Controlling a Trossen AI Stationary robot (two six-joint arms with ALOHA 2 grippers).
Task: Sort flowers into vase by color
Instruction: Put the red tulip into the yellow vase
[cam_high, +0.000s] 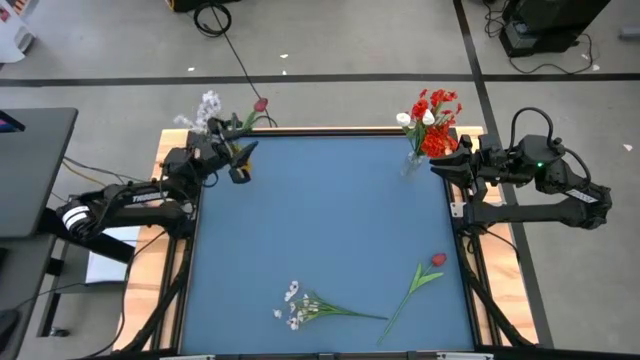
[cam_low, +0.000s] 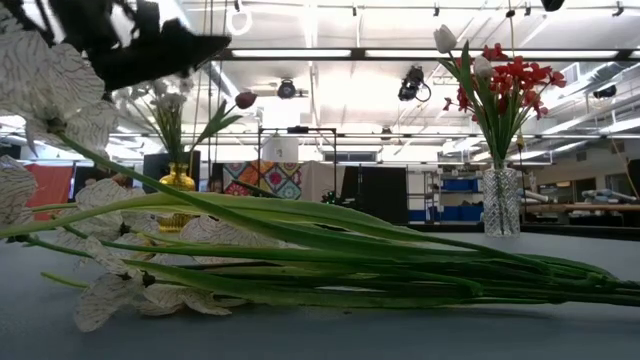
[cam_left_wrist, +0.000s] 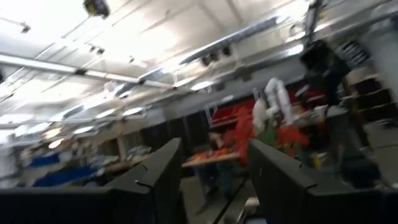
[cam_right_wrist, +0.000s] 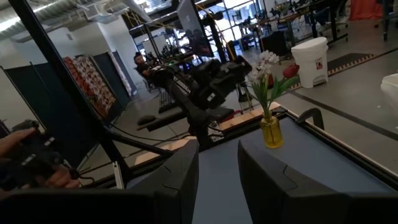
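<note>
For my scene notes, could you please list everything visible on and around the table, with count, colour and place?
yellow vase: one, yellow, far left corner of the table, holding a white spray and a red bud
clear vase: one, clear glass, far right corner, holding red blossoms and white tulips
white spray: one, white with green stalk, lying on the near edge, centre
red bud: one, red with green stalk, lying near right
table: one, blue top, wooden rim
person: two, one hands only, beside the table, one seated far beyond it, in the right wrist view
left tool: one, dark, open, beside the yellow vase
right tool: one, dark, open, beside the clear vase
</note>
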